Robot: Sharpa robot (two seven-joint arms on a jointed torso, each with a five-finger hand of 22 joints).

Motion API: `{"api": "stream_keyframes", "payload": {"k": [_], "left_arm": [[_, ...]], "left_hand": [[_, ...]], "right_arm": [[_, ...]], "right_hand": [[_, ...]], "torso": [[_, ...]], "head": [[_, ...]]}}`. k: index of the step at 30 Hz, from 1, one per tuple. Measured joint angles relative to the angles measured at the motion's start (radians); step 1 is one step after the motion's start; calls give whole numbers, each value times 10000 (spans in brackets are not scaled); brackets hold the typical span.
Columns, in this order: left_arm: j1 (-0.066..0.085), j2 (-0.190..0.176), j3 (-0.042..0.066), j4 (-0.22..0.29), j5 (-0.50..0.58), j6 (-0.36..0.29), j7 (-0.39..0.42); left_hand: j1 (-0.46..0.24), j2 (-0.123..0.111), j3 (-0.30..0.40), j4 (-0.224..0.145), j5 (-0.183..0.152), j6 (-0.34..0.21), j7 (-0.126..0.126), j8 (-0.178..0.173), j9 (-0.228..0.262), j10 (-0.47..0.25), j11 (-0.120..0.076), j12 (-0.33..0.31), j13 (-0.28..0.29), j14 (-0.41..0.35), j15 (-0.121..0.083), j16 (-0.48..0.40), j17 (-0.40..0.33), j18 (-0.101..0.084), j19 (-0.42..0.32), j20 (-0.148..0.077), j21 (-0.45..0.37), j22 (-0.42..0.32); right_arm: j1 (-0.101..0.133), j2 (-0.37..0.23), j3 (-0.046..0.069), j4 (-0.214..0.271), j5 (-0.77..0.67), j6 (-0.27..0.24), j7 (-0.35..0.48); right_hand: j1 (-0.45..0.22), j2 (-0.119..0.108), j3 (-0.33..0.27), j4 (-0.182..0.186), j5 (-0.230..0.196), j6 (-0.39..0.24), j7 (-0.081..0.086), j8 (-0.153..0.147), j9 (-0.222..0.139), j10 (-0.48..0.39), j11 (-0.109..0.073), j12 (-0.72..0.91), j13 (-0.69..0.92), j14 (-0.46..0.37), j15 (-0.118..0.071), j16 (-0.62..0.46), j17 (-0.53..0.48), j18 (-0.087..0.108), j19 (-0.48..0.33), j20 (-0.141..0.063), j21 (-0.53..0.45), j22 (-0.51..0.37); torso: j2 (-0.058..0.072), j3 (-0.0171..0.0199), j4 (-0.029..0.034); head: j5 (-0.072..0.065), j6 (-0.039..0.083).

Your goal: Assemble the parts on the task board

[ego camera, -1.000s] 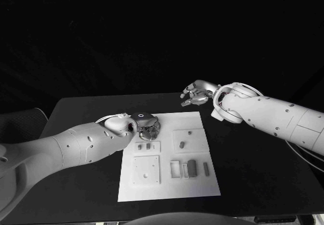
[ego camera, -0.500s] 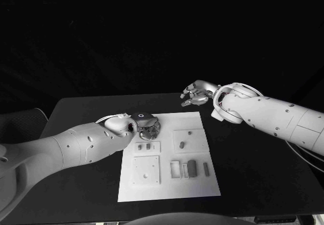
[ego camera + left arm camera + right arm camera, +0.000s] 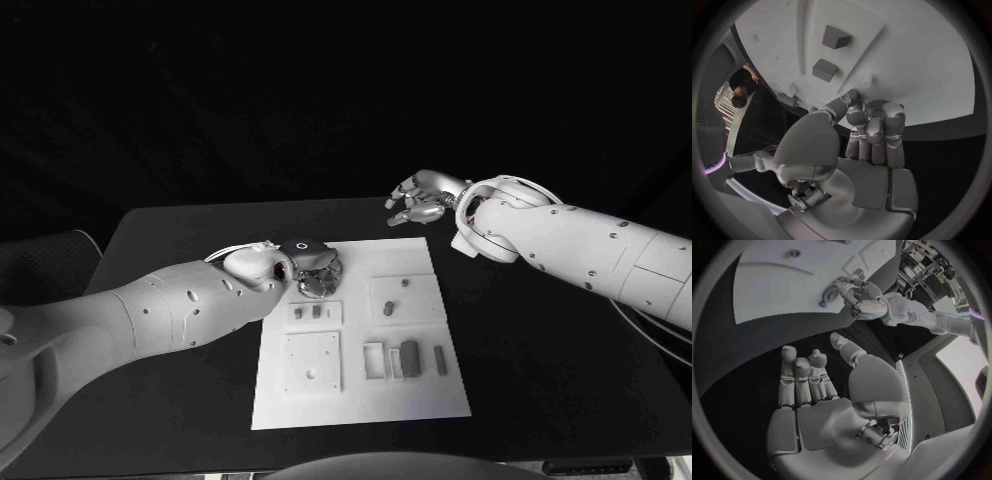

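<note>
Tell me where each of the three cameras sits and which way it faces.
Head view: on the robot's head, looking down at the white rectangular task board; both arms show.
Left wrist view: behind the left hand, facing the board.
Right wrist view: behind the right hand, facing the board, with black table nearer.
Shared: both wrist views show the board; the right one also shows the left hand.

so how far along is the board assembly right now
Little looks done: a few parts stand upright in plates on the task board. In hand: the left hand is down at the board's far edge, fingers curled; whether it holds a piece is hidden. The right hand hovers off the board, holding nothing. Nearly all remains.
</note>
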Motion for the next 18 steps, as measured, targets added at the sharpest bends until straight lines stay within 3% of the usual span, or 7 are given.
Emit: {"api": "stream_keyframes", "payload": {"k": [18], "left_arm": [[-4,-239,1,293,53,-459,104]], "left_hand": [[10,65,-10,-181,83,83,-83,171,6,181,-108,-185,-194,143,-142,-35,-37,78,37,36,38,-2]], "right_arm": [[0,-4,0,-23,0,0,4]], "right_hand": [[0,0,-29,29,0,3,-3,0,-2,3,0,40,-9,-18,17,0,1,-39,-1,0,0,0]], "torso": [[-1,0,2]], "head": [[-1,8]]}}
